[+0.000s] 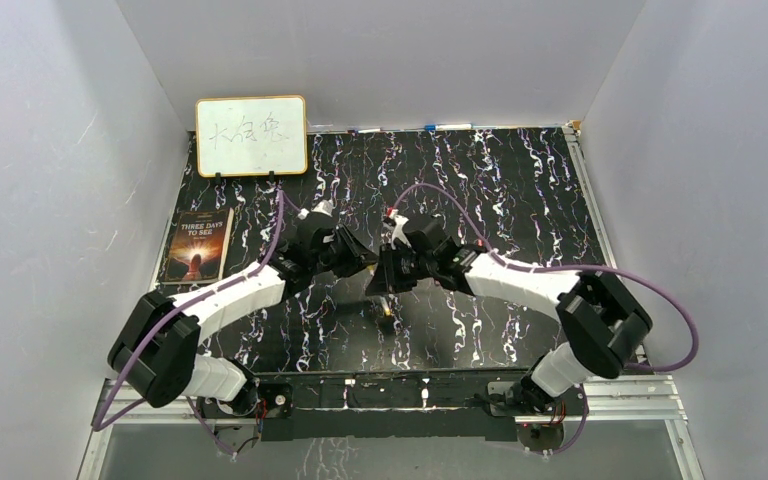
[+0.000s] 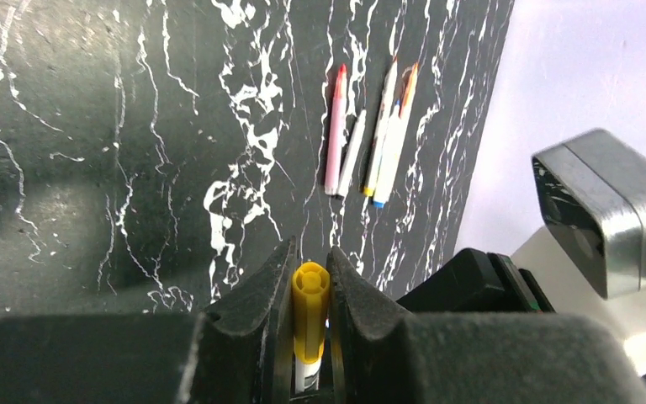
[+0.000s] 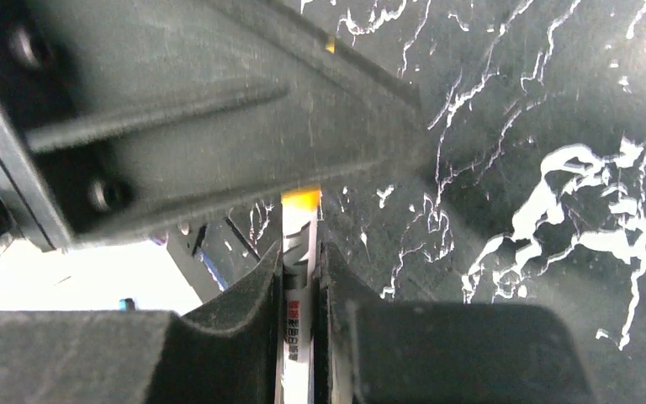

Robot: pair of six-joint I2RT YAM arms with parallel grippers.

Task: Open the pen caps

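Status: at the centre of the top view, both end effectors meet above the bench (image 2: 92, 168). The left end effector (image 2: 311, 268) is closed narrow on the yellow pen cap (image 2: 309, 305), at lower centre of the left wrist view. The right end effector (image 3: 300, 254) is clamped on the white pen barrel (image 3: 297, 324), which runs up to the cap. Four loose pens (image 2: 334, 143) lie side by side at upper centre.
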